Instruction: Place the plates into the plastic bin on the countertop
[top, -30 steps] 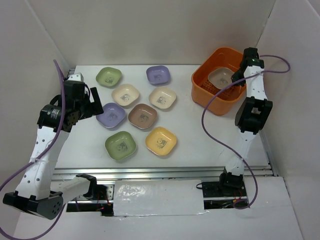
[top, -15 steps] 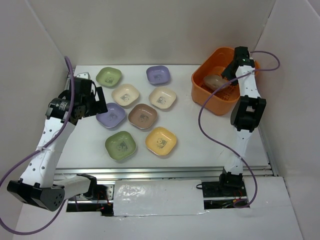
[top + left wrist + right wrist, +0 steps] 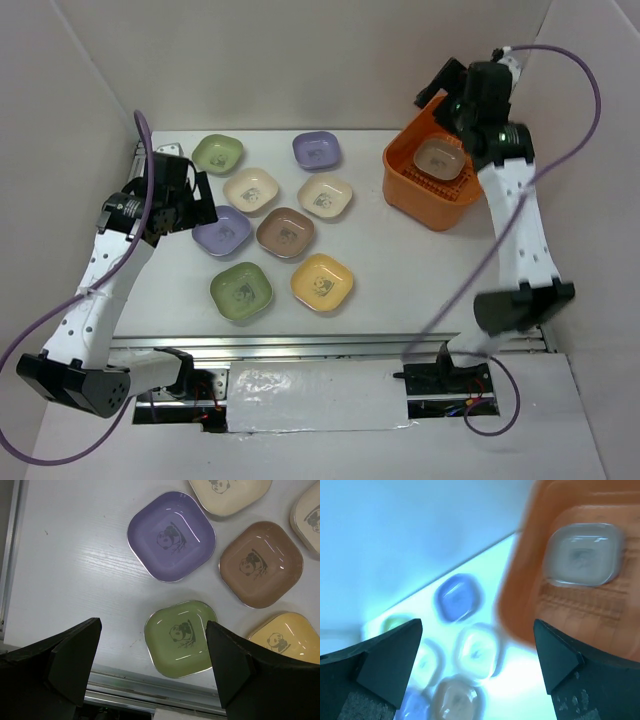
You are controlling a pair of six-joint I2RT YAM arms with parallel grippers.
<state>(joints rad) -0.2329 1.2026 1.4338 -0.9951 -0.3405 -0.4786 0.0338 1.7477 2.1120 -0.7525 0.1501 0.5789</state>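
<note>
Plates (image 3: pixel 285 232): eight sit on the countertop (image 3: pixel 420 280), one lies in the bin (image 3: pixel 435 208) under the right gripper (image 3: pixel 442 95), jaws apart and empty; the left gripper (image 3: pixel 195 200), also apart, hovers over those at the left, and next it likely stays there while the right one goes back to the plates.

Plain white panels (image 3: pixel 300 60) rise behind the table (image 3: pixel 400 270), one left of the left gripper (image 3: pixel 152 627), one right of the right gripper (image 3: pixel 477 627).
</note>
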